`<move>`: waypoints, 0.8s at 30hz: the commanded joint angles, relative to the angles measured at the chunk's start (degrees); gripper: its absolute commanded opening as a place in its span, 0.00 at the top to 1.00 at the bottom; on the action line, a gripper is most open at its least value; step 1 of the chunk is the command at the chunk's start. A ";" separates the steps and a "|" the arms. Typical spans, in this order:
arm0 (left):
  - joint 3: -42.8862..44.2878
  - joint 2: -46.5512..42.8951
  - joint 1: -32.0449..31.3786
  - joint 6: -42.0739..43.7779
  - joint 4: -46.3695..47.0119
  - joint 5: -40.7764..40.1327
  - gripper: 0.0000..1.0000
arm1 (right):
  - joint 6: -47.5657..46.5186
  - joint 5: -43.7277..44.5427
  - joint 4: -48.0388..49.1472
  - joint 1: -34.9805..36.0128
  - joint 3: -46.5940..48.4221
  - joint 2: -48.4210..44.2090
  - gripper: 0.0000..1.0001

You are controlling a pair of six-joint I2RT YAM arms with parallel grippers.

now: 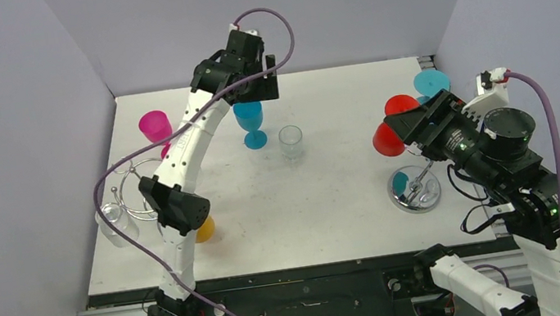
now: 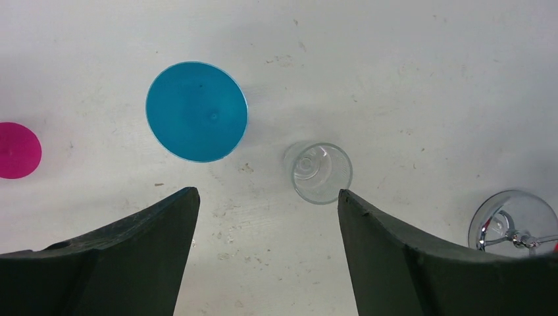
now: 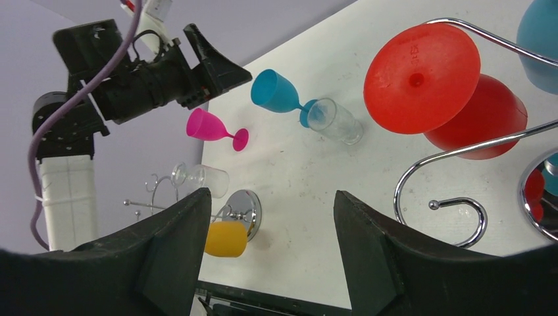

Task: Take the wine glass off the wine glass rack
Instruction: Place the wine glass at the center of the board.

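red glass on the wire, both grippers empty

red plastic was the target: the red wine glass (image 3: pixel 421 69) hung tilted by its foot on the right-hand wine glass rack (image 1: pixel 416 188), just ahead of the right gripper (image 3: pixel 271 197), whose jaws stood wide with nothing between them. the left gripper (image 2: pixel 266 197) hovered high over the counter (image 1: pixel 352 222), jaws also wide and empty, with a blue wine glass (image 2: pixel 197 110) and a clear tumbler (image 2: pixel 319 172) standing below it.

the likely trouble lay at the rack. a lift that was not along the wire could snag the foot on the curled hook end (image 3: pixel 460 204) and drag or tip the whole stand. a teal glass (image 1: pixel 431 83) hung close by and could be knocked loose. the smooth bowl might also slip from a light pinch.

the counter was white, lightly scuffed and specked, and pale lilac walls (image 1: pixel 7 122) closed it in on three sides.
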 commanded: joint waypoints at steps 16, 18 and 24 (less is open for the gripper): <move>-6.79 -20.22 -6.27 0.65 5.20 1.39 0.17 | -4.13 15.95 -9.46 0.46 5.98 -2.30 0.34; -9.42 -22.79 -7.25 0.72 6.32 1.36 0.16 | -4.29 18.16 -10.49 0.44 7.13 -2.12 0.33; -18.31 -30.54 -10.57 0.91 8.98 1.26 0.14 | -5.23 25.72 -12.50 0.33 14.09 2.05 0.32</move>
